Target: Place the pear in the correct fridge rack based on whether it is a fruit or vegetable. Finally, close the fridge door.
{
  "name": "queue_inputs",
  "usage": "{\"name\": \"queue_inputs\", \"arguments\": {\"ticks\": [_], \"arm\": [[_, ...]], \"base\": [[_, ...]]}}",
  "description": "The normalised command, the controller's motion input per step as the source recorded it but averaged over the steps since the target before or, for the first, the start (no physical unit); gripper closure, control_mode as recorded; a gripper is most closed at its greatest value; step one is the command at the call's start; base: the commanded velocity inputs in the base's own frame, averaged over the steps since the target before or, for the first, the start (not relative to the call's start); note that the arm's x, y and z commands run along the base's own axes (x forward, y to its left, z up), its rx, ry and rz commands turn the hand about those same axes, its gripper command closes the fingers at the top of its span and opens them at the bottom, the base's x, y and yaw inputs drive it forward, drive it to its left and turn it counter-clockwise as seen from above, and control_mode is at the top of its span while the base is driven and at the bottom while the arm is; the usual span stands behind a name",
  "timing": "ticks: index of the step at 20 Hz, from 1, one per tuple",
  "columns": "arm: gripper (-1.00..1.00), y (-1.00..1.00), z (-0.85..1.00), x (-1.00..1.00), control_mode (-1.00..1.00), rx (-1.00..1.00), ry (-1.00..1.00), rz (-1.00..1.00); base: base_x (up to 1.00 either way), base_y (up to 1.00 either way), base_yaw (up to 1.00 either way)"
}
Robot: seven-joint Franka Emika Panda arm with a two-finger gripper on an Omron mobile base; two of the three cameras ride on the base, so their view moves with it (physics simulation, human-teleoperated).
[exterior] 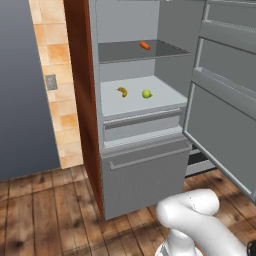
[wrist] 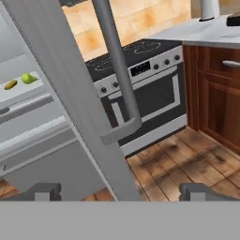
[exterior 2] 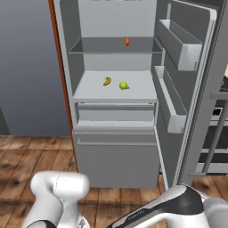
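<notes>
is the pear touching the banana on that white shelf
Apart. In the left base view the pear and the banana lie on the fridge rack with a clear strip of white shelf between them.

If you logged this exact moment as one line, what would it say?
pear: on white fridge rack, beside banana | fridge door: open | pincer: open, empty, at door edge | left: close door

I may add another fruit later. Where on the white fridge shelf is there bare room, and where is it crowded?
On the fridge rack, the banana and pear lie near the middle, apart from each other. Bare patches: the front strip ahead of both, and the right side beyond the pear. The darker shelf above is free left of the carrot.
</notes>
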Motion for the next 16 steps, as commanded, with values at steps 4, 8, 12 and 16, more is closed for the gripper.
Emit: {"name": "queue_inputs", "arguments": {"ticks": [4, 8, 12, 16], "arm": [[-1.00, -0.32, -0.34, 0.34, -1.00, 0.00, 0.00, 0.01], [-1.00, -0.23, -0.06, 0.30, -1.00, 0.00, 0.00, 0.01], [-1.00, -0.34, -0.17, 0.50, -1.00, 0.00, 0.00, 0.02], [-1.00, -0.34, -0.12, 0.49, -1.00, 0.00, 0.00, 0.03]], "base": [[0.00, 0.00, 0.00], [0.00, 0.00, 0.00], [0.00, 0.00, 0.00], [0.00, 0.00, 0.00]]}}
